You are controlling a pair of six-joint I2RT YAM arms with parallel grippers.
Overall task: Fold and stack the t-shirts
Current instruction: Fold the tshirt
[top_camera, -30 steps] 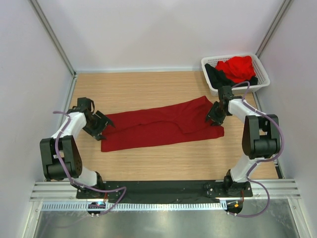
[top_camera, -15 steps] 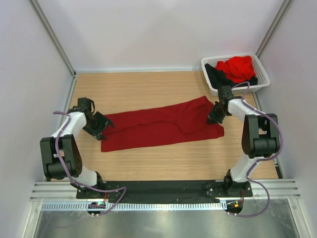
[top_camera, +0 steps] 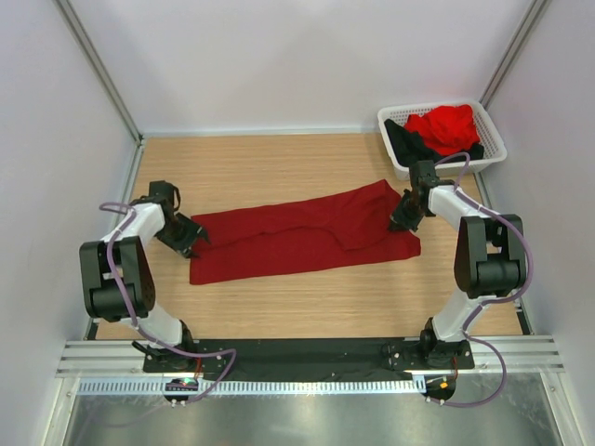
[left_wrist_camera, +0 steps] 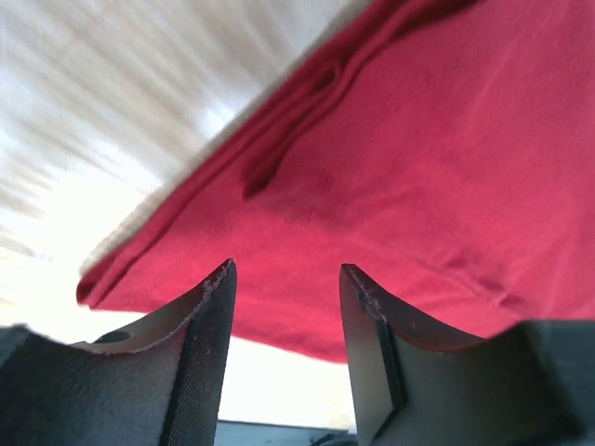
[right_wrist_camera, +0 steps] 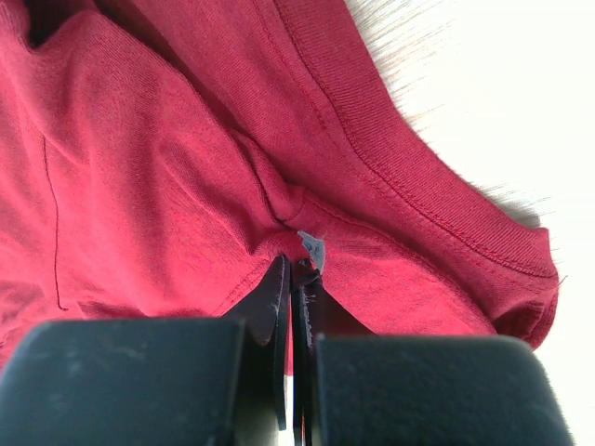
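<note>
Crimson t-shirt point(top_camera: 297, 237) in low right claw point(right_wrist_camera: 296, 266)

1. The right gripper point(right_wrist_camera: 296, 269), its two black fingers pressed together, pinches a small ridge of a dark red t-shirt point(right_wrist_camera: 139, 167).
2. The cloth bunches into creases that run away from the pinched spot, and a thin stitched seam runs down the flatter panel to one side.
3. A double-stitched hem, lying in folded layers, borders the shirt where it meets the pale wooden table point(right_wrist_camera: 483, 84), whose grain is blurred.
</note>
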